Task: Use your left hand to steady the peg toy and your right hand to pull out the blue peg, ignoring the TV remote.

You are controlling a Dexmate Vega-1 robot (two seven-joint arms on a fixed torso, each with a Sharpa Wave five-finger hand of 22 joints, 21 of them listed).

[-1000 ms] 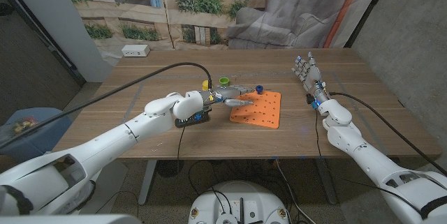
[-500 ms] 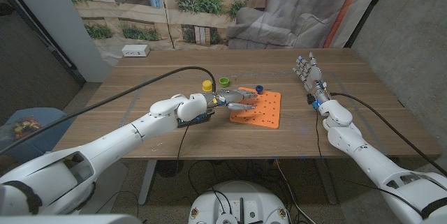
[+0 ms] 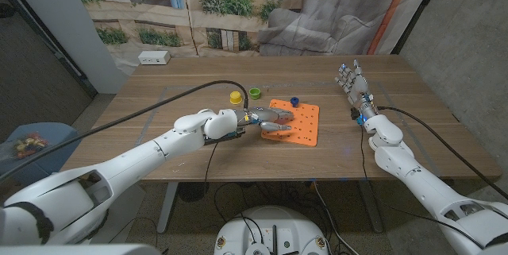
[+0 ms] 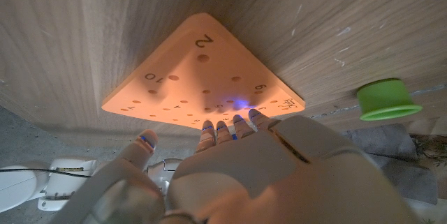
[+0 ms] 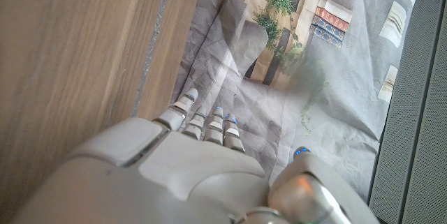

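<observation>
Over the peg toy (image 3: pixel 294 121), left robot hand (image 3: pixel 268 118) open; right robot hand (image 3: pixel 352 83) open

The left hand (image 3: pixel 268 119) reaches forward with its fingers stretched out, while the right hand (image 3: pixel 352 85) is held level, fingers apart.

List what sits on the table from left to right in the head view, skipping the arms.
White power strip → yellow cup → green cup → orange peg toy with the left robot hand on it → right robot hand.
</observation>
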